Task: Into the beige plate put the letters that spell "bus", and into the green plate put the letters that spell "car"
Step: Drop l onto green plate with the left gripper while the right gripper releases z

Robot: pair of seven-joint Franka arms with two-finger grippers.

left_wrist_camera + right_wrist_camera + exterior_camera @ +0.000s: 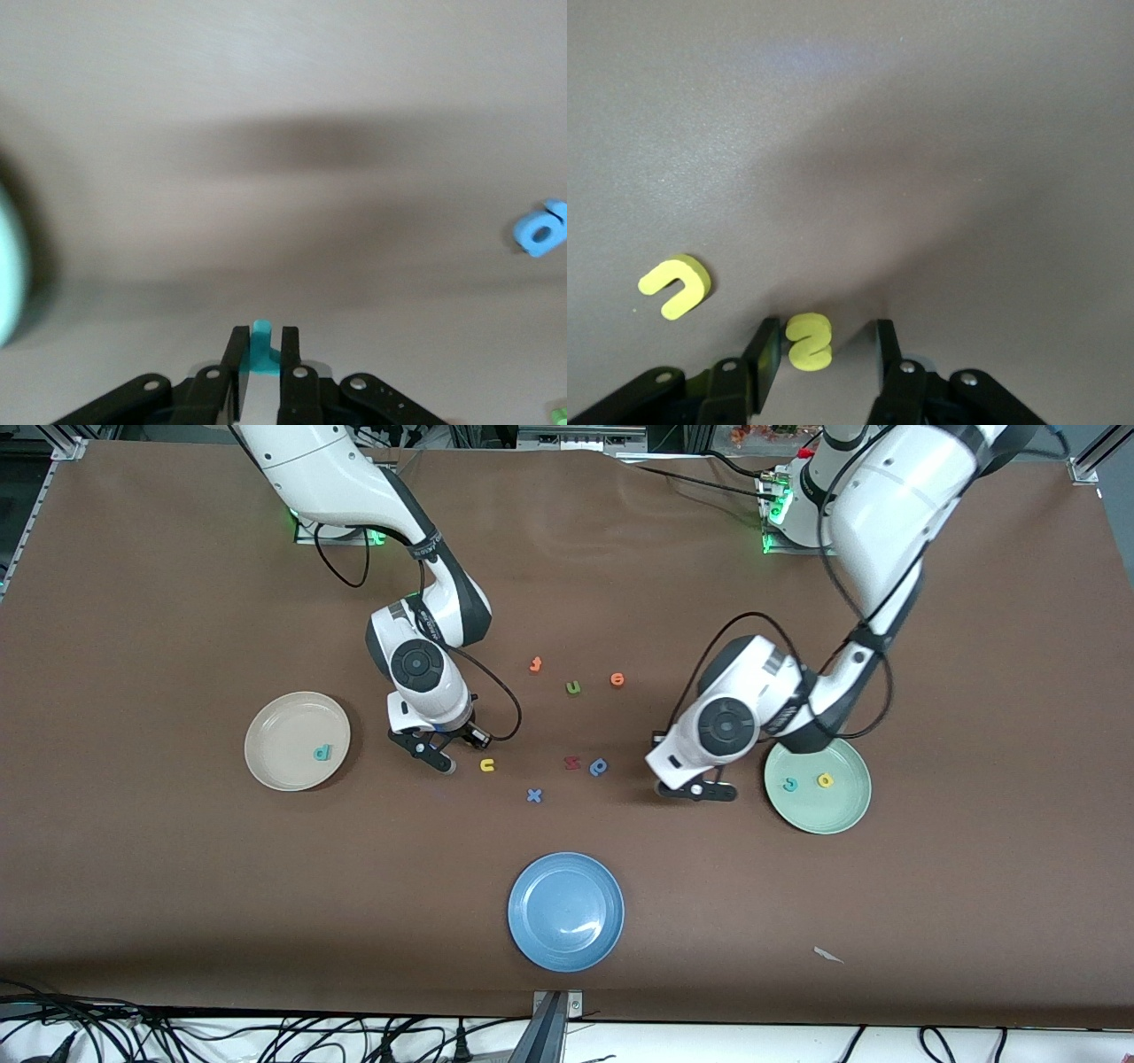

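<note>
1. Green plate (pixel 846 815) already carries teal c (pixel 789 784) and yellow a (pixel 825 780); beside it, left gripper (pixel 260 352) pinches the thin teal r (pixel 262 347).
2. Beige plate (pixel 275 771) carries b (pixel 322 753); near it, right gripper (pixel 824 350), fingers spread, straddles s (pixel 810 341), u (pixel 676 285) beside.
3. The letters look light, soft; pinch flat sides. No writing is readable.

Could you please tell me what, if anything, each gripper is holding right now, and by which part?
The left gripper pinches the thin teal "r" across its flat sides. The right gripper holds nothing yet: its open fingers straddle the yellow "s" on the table.
</note>
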